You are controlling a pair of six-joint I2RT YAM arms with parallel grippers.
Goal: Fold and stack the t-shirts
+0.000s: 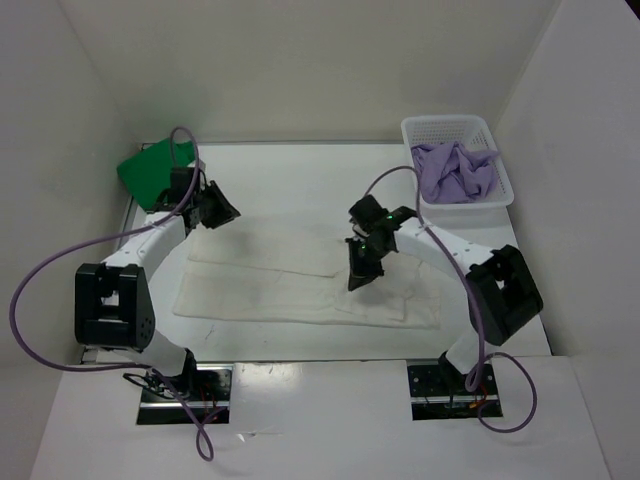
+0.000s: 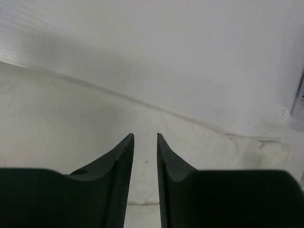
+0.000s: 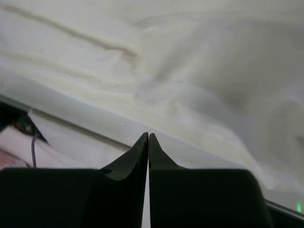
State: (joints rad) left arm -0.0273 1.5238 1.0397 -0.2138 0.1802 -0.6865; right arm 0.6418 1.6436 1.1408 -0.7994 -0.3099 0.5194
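Cream-white t-shirt (image 1: 300, 285) lies spread flat across the middle of the table (image 1: 300, 180), long axis running left to right. Which end is the collar I cannot make out from above. My right pincer (image 1: 360, 276) hangs tip-down over its right half. The wrist view shows the tips all but meeting, and I see no cloth between them. My left pincer (image 1: 222, 212) sits at the shirt's far left corner with its jaws a little apart and nothing between them, pointing across the cloth.

Green t-shirt (image 1: 148, 175) lies folded in the far left corner, just beyond my left pincer. Lavender t-shirt (image 1: 455, 172) is crumpled inside the white basket (image 1: 450, 124) at the far right.

Bare tabletop runs between the cream shirt's far edge and the back wall. The shirt's near edge lies close to the table's near edge, with walls on both sides.
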